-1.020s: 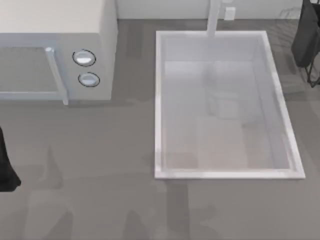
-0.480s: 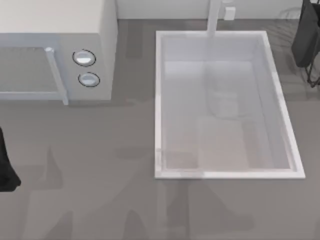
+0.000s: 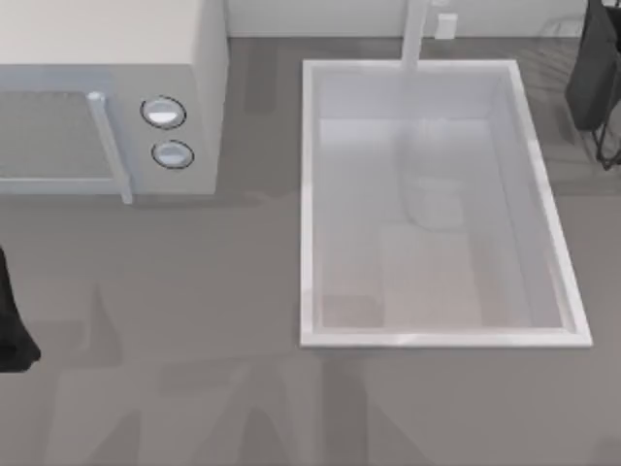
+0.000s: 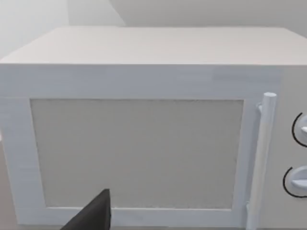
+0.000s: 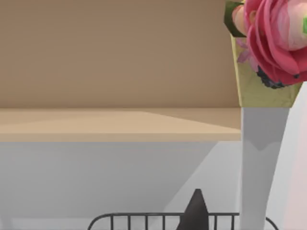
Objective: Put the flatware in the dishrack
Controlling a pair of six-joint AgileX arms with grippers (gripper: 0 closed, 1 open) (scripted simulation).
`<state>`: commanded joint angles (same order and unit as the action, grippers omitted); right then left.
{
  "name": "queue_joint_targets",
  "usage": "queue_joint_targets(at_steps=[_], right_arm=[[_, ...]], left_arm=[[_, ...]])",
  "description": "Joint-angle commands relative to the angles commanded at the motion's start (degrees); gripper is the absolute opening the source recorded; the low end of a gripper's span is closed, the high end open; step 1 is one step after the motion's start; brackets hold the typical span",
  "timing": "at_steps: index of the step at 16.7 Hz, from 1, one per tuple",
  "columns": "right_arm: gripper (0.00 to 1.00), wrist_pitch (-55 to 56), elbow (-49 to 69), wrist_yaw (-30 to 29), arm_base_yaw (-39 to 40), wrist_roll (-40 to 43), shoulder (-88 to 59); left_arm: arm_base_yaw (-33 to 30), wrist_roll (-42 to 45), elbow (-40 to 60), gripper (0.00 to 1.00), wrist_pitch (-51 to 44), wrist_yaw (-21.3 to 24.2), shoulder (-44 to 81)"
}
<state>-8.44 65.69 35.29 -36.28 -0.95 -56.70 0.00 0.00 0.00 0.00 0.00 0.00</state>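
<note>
From above, a grey counter [image 3: 194,388] carries a white microwave [image 3: 107,97] at the left and a white sink basin [image 3: 320,194] at centre-right with a pale faucet [image 3: 415,34] at its far rim; the dishrack [image 3: 597,78] shows as a dark slab and thin wires at the right edge, and the left arm [image 3: 12,330] sits at the left edge. The left wrist view faces the microwave door [image 4: 136,153] and its handle [image 4: 261,158], with a dark fingertip [image 4: 93,215] low in the picture. The right wrist view shows the rack's wire rim [image 5: 144,220] before a pale wall, a beige ledge [image 5: 120,124] and a pink flower [image 5: 273,38] in a vase; a dark tip [image 5: 194,211], perhaps the right gripper's finger, overlaps it, and I cannot tell how either gripper's fingers stand.
</note>
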Motion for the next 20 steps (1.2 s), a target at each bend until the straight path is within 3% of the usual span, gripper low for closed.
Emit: queue_joint_targets(at_steps=[7,16,20], right_arm=[[0.0,6.31,-0.1,-2.13,2.28,-0.24,-6.54],[0.0,43.58,-6.1,-14.18,13.61,0.0,-36.42],[0.0,54.04,-9.04,-18.59,17.92,0.02,-44.9]], left_arm=[[0.0,0.0,0.0,1.0,0.0,0.0,0.0],[0.0,0.0,0.0,1.0,0.0,0.0,0.0],[0.0,0.0,0.0,1.0,0.0,0.0,0.0]])
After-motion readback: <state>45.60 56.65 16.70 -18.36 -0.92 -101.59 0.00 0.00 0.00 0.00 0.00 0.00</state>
